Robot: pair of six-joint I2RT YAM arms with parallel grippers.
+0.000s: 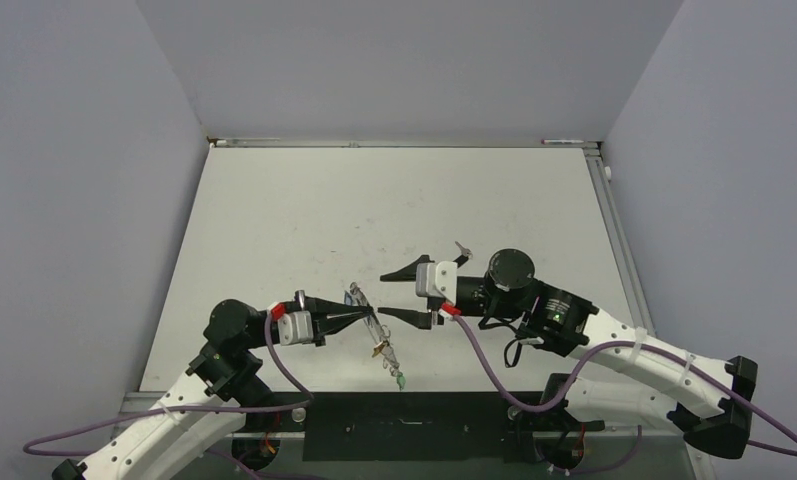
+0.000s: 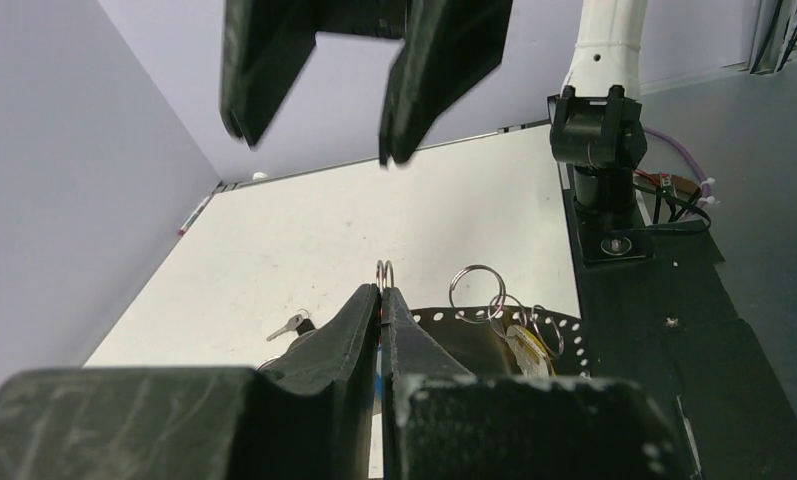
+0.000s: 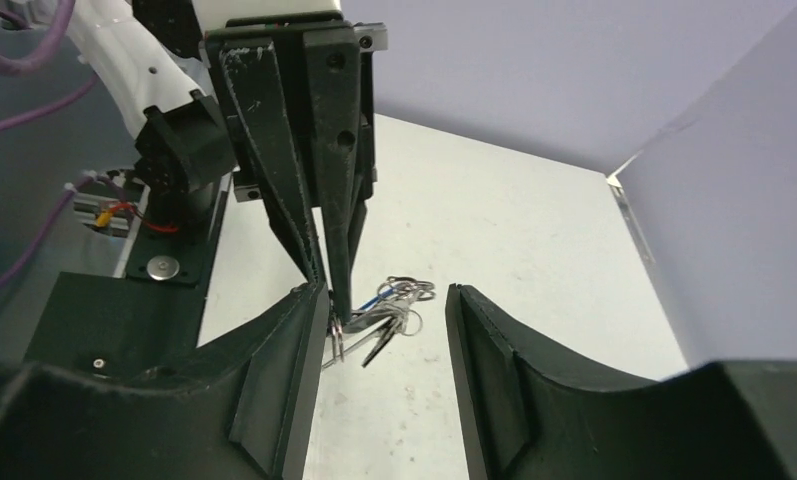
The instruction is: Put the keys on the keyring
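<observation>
Left gripper (image 2: 382, 296): pinched shut on keyring (image 2: 384, 269)
Right gripper (image 1: 383, 296): jaws apart, empty, just beside keyring
Keys (image 1: 380, 348): clustered just beside keyring

keyring (image 2: 384, 270) mostly hidden in the pinch of the left gripper (image 2: 382, 293); keys (image 1: 382, 350) too small to count

The left gripper (image 1: 364, 313), pinching the keyring (image 1: 371, 321) with its dangling keys (image 1: 384, 352), faces the right gripper (image 1: 385, 296); only a narrow gap separates them. A loose key (image 1: 462, 247) lies just behind the right gripper. The far counter (image 1: 374, 200) gives wide passage between the walls (image 1: 94, 200).
</observation>
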